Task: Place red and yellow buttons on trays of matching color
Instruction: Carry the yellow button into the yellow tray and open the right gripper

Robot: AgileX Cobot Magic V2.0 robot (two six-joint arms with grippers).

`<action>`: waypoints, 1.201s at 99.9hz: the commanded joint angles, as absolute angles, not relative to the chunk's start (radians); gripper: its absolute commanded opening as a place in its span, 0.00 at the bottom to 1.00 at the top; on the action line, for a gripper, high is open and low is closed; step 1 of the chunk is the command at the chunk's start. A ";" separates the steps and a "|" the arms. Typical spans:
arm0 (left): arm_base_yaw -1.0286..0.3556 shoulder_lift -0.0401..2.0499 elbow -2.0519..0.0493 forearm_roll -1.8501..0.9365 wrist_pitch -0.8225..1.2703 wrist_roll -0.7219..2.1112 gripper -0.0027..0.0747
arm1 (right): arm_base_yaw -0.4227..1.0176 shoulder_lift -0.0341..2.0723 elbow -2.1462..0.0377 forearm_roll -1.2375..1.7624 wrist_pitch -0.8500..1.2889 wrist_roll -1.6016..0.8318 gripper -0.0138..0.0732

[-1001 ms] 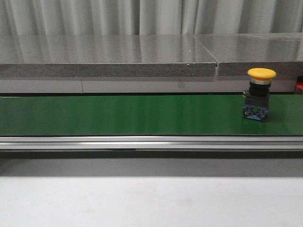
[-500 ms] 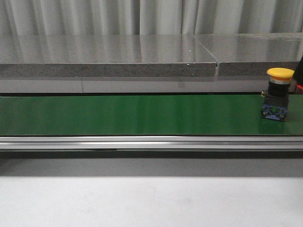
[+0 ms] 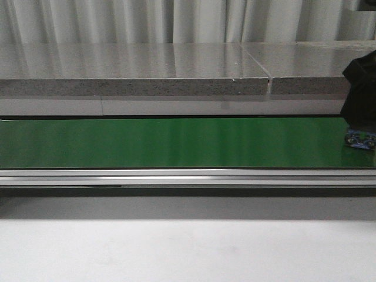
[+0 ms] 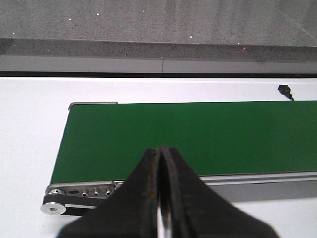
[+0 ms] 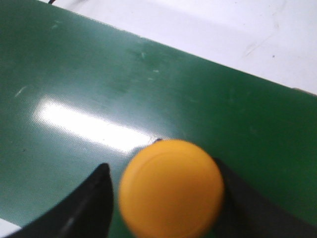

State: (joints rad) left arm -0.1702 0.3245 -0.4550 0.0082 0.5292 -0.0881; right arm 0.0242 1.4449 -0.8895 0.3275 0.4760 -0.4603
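One yellow button (image 5: 171, 187) stands on the green belt (image 3: 176, 142) at its far right end, between the spread fingers of the right end effector (image 5: 163, 198). Left end effector (image 4: 161, 188) is closed, holding nothing, above the belt's other end.

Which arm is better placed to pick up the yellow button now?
The right. Its hand already has a finger on each side of the yellow button, while the left hand is shut, over the belt's other end.

Industrial test cell — green conveyor belt (image 3: 176, 143), grey curtains (image 3: 117, 20)
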 commanded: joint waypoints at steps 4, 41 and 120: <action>-0.179 0.332 -0.483 0.000 0.456 -0.088 0.01 | 0.028 1.416 -0.910 0.343 0.438 -0.472 0.35; -0.179 0.332 -0.483 0.000 0.456 -0.088 0.01 | -0.014 1.333 -0.910 0.344 0.469 -0.372 0.27; -0.179 0.332 -0.483 0.000 0.456 -0.088 0.01 | -0.764 1.078 -0.910 0.324 0.494 -0.172 0.27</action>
